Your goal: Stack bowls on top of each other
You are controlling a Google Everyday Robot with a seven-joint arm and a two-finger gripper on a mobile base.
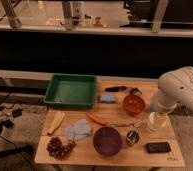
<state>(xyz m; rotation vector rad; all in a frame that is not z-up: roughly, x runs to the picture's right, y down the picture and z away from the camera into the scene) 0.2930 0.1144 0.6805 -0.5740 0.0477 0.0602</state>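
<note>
The smaller glossy orange-red bowl point(133, 103) sits upright at the right middle of the wooden table point(90, 156). The larger dark purple bowl point(107, 140) sits upright near the front edge, apart from it and to its lower left. Both look empty. My white arm point(181, 91) comes in from the right. Its gripper point(158, 108) hangs well above the table's right side, just right of the orange-red bowl and right above a white round container point(157, 122). It holds neither bowl.
A green tray point(70, 90) stands at the back left. A small metal cup point(132, 137) and a black flat device point(157, 147) lie right of the purple bowl. A banana point(56, 122), grapes point(59, 147), a blue cloth point(79, 130), a carrot point(97, 120) and a blue sponge point(107, 98) lie around.
</note>
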